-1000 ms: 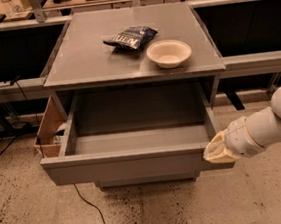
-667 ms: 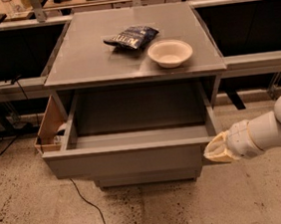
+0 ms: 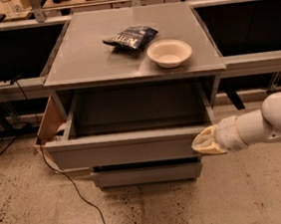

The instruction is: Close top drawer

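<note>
The robot's cream-tipped gripper [image 3: 206,142], now shut, sits at the right end of the open, wide matte-grey top drawer [image 3: 124,148], whose front runs leftward.

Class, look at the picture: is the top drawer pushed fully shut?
No, the top drawer is pulled far out, its box open to view, with the claw at the right end of its front.
</note>
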### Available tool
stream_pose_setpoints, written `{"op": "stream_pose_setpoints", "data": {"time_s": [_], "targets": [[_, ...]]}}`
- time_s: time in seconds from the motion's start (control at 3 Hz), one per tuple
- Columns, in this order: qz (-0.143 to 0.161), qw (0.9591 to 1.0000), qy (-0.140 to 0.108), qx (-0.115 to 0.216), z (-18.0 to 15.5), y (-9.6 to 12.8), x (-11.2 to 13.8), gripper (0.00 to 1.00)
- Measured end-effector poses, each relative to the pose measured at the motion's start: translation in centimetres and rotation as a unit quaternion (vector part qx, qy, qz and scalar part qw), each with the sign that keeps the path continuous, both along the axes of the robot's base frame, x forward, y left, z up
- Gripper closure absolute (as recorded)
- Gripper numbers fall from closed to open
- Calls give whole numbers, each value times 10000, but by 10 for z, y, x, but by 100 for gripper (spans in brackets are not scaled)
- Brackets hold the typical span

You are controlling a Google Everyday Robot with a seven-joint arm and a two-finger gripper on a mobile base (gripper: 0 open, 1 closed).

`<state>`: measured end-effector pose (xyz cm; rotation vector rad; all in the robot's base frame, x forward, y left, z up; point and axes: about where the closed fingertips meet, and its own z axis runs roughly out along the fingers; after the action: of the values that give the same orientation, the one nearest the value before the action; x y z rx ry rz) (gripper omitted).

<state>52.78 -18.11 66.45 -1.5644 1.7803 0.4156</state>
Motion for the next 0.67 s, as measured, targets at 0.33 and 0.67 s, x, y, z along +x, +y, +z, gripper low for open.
{"op": "stream_pose_setpoints", "data": {"time_s": [0.33, 0.67], "targets": [[209, 9992, -229, 261, 2, 26, 24, 100], [310, 9969, -525, 499, 7, 55, 47, 100]]}}
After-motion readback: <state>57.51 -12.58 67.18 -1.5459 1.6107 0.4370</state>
